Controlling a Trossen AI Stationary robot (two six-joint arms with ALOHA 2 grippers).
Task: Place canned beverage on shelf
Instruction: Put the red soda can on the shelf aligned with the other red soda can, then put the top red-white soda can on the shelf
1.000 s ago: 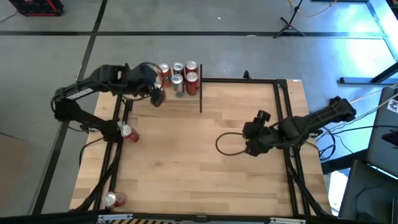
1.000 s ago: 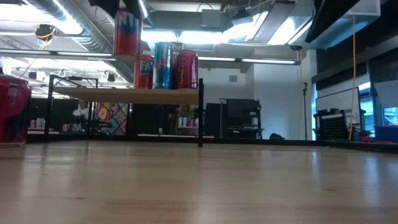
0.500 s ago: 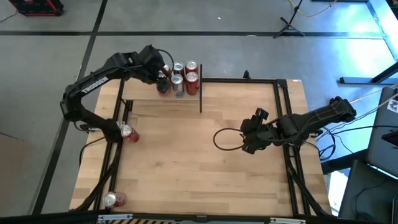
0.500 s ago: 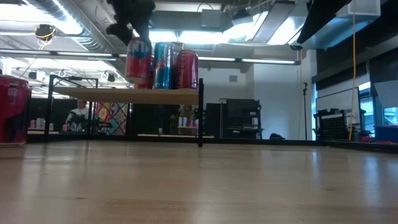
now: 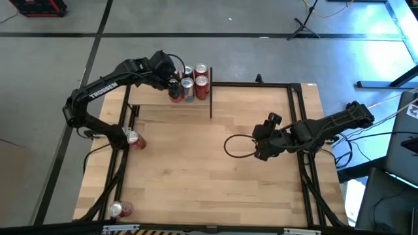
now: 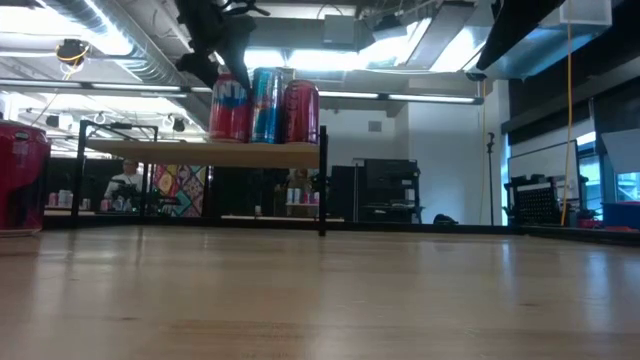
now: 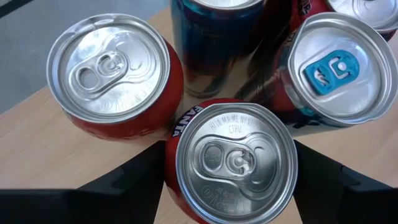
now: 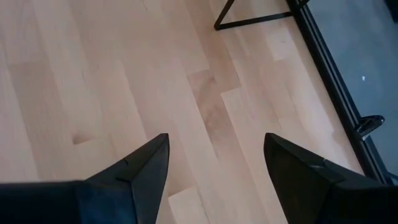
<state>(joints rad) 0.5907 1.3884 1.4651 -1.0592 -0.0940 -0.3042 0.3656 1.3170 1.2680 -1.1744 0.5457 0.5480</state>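
My left gripper [image 5: 174, 86] reaches over the shelf [image 5: 149, 104] at the table's far left and is shut on a red can [image 7: 230, 163]. In the low view the can [image 6: 228, 105] stands on the shelf board [image 6: 180, 152], beside a blue can [image 6: 264, 104] and a red can [image 6: 301, 110]. In the left wrist view other cans crowd around it: a red one [image 7: 115, 68], a dark blue one [image 7: 217, 37] and one with a blue tab [image 7: 333, 65]. My right gripper [image 8: 214, 165] is open and empty over the table's right middle [image 5: 261, 147]. My left gripper pinches the red can's side wall just below its top rim [image 7: 169, 163] between its two fingers, one on each side. The fingers [image 7: 134, 180] come from above, pointing down. The can stands about upright with its bottom on the shelf board.
A red can [image 5: 134, 139] stands on the table near the left edge, and it shows large in the low view [image 6: 20, 180]. Another can [image 5: 119, 209] sits at the near left corner. Black shelf posts [image 5: 211, 101] stand at the shelf's right end.
My left gripper has carried the red can toward the table's right and far edge and down. The can, held high and then tilted, now stands on the shelf board against the other cans.
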